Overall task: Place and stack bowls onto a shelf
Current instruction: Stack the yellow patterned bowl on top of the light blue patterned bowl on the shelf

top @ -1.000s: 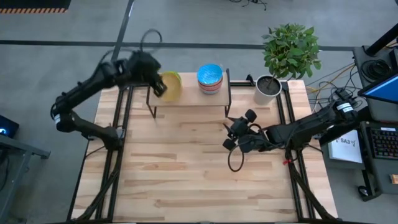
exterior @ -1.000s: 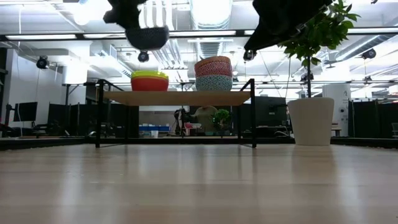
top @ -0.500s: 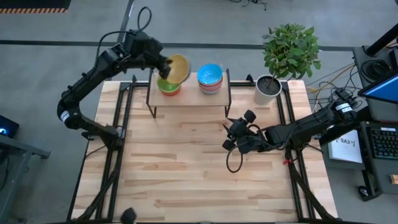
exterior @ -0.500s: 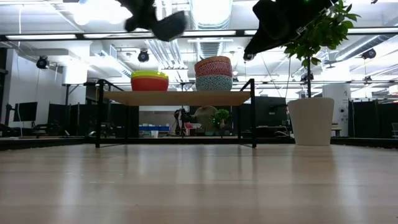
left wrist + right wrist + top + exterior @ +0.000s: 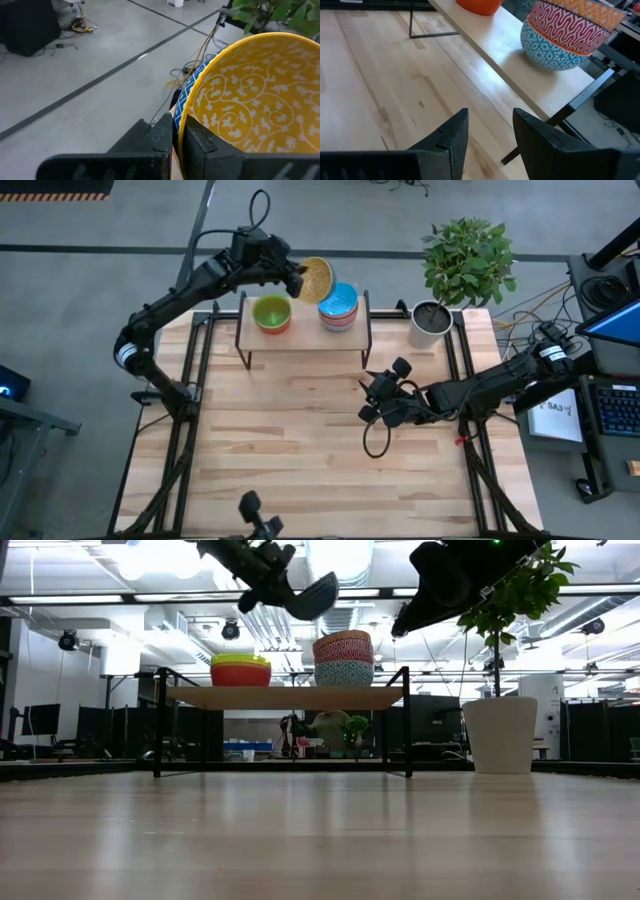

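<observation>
We see a gold bowl (image 5: pixel 316 278), yellow inside with white scrollwork, tilted, rim pinched by the left gripper (image 5: pixel 297 280) at upper centre, above the shelf (image 5: pixel 345 335). Green-topped stack (image 5: pixel 271 313) and blue-topped stack (image 5: pixel 338 305) crowd the board. Right gripper (image 5: pixel 368 395) hovers mid-table, fingers spread, holding nothing; bare wood around.

two stacks of bowls (image 5: pixel 271 313) (image 5: pixel 338 307), one gold bowl (image 5: pixel 315 279), one shelf (image 5: pixel 305 340), one potted plant (image 5: pixel 466 262), two arms
</observation>
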`<move>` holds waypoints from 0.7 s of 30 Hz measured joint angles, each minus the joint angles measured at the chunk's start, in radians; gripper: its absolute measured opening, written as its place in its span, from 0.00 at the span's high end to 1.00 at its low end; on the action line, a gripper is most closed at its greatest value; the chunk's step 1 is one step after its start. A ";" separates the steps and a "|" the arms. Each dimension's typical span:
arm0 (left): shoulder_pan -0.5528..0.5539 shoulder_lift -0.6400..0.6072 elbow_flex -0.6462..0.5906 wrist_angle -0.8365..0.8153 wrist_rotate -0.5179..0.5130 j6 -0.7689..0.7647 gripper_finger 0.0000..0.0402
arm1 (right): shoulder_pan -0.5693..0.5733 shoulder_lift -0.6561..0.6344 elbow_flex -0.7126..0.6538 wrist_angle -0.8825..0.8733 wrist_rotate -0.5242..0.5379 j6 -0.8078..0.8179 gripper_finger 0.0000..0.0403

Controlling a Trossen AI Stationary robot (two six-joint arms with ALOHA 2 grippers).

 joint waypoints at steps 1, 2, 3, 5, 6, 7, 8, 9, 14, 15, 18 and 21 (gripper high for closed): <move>-0.002 0.010 0.000 0.012 0.007 -0.008 0.99 | 0.000 0.000 0.000 -0.004 -0.001 0.004 0.64; -0.006 0.021 0.000 0.025 0.009 -0.013 0.99 | 0.000 0.000 0.000 -0.006 -0.002 0.007 0.64; -0.008 0.032 0.000 0.032 0.011 -0.017 0.99 | 0.000 0.000 0.000 -0.011 -0.002 0.011 0.64; -0.015 0.051 0.000 0.040 0.011 -0.024 0.99 | 0.000 0.000 0.000 -0.027 -0.002 0.021 0.64; -0.018 0.059 0.000 0.048 0.012 -0.030 0.99 | 0.000 0.000 0.000 -0.031 -0.002 0.025 0.64; -0.018 0.066 0.000 0.056 0.013 -0.036 0.98 | 0.000 0.000 0.000 -0.034 -0.002 0.025 0.64; -0.019 0.070 0.000 0.063 0.017 -0.042 0.98 | 0.000 0.000 0.000 -0.034 -0.002 0.025 0.64; -0.019 0.076 0.000 0.064 0.019 -0.049 0.98 | 0.000 0.000 0.000 -0.034 -0.002 0.025 0.64; -0.017 0.098 0.000 0.066 0.021 -0.071 0.93 | 0.000 0.000 0.000 -0.035 -0.002 0.025 0.64; -0.017 0.099 0.000 0.066 0.021 -0.071 0.92 | 0.000 0.000 0.000 -0.036 -0.002 0.025 0.64; -0.018 0.107 0.000 0.067 0.024 -0.072 0.89 | 0.000 0.000 0.000 -0.036 -0.002 0.025 0.64; -0.020 0.114 0.000 0.066 0.025 -0.072 0.86 | 0.000 0.000 0.000 -0.036 -0.002 0.025 0.64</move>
